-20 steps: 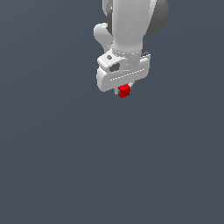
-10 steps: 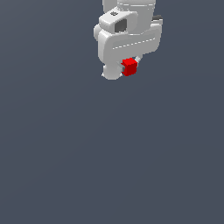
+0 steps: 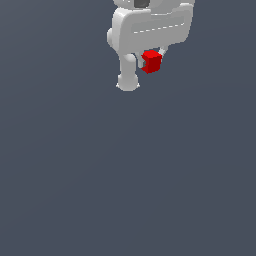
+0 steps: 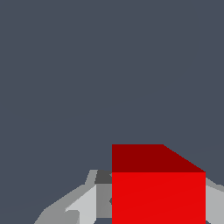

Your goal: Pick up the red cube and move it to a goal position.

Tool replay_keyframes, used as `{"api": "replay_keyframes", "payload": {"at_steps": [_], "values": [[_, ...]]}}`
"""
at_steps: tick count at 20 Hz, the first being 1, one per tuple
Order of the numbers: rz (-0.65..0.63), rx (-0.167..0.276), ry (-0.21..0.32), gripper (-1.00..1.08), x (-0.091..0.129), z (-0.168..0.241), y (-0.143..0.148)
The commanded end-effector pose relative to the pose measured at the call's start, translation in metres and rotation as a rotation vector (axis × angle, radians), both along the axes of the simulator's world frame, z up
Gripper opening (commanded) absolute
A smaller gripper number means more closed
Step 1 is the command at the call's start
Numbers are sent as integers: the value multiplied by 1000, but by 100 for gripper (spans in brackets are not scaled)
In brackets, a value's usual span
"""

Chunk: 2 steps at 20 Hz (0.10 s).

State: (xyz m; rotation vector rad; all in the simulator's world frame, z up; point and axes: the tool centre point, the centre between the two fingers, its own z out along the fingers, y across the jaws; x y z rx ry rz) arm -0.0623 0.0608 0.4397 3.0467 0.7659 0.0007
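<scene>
The red cube (image 3: 151,61) is small and bright red. It sits between the fingers of my white gripper (image 3: 149,62) near the top of the exterior view, held off the grey floor. The gripper is shut on the cube. The white hand body (image 3: 152,27) fills the space above it and runs past the top edge. In the wrist view the red cube (image 4: 157,192) fills the lower part of the picture, with grey-white fingers (image 4: 83,203) on either side of it. No goal marker shows in either view.
A plain dark grey floor (image 3: 128,175) fills the rest of both views. No other objects or edges show.
The gripper has risen toward the top of the exterior view with the red cube held in it, and now looks larger there. The cube has stayed between the fingers.
</scene>
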Motion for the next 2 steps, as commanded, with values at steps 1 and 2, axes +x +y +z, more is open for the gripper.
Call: {"api": "replay_keyframes", "payload": {"at_steps": [1, 2], "values": [[0, 0, 0, -100, 0, 3, 0], [0, 0, 0, -100, 0, 4, 0]]}}
